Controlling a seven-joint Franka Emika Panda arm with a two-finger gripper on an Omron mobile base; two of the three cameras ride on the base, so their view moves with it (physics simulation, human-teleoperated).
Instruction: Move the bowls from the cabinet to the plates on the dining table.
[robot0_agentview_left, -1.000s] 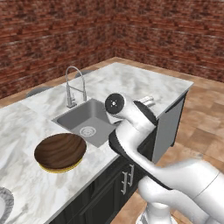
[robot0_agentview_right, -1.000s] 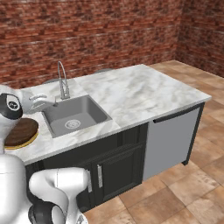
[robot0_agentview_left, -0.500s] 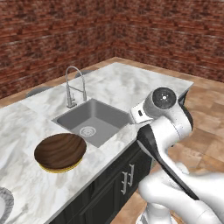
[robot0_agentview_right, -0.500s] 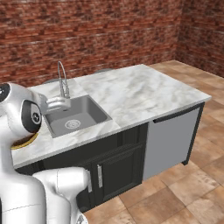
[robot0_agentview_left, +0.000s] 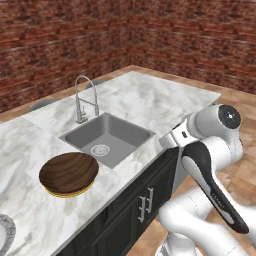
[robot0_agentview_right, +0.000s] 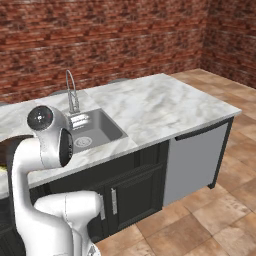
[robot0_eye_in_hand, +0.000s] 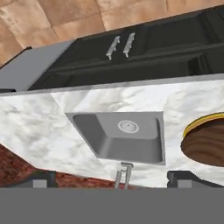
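One bowl (robot0_agentview_left: 68, 173) is sitting on its plate (robot0_agentview_left: 67, 193) at 9 o'clock; the gripper (robot0_eye_in_hand: 111, 183), gaping empty, is needing the second bowl.

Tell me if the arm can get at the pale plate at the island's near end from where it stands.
Probably yes, with a wide swing. The pale plate lies bare on the marble top, with nothing on it. The bowl on the yellow-rimmed plate sits beside that path, so the arm should pass above it.

Marble dining table (robot0_agentview_right: 165, 107) with inset sink (robot0_agentview_right: 92, 131)
Arched tap (robot0_agentview_right: 72, 92) stands behind the basin; a dark shape at the left edge, possibly a bowl (robot0_agentview_right: 9, 150), sits behind the arm
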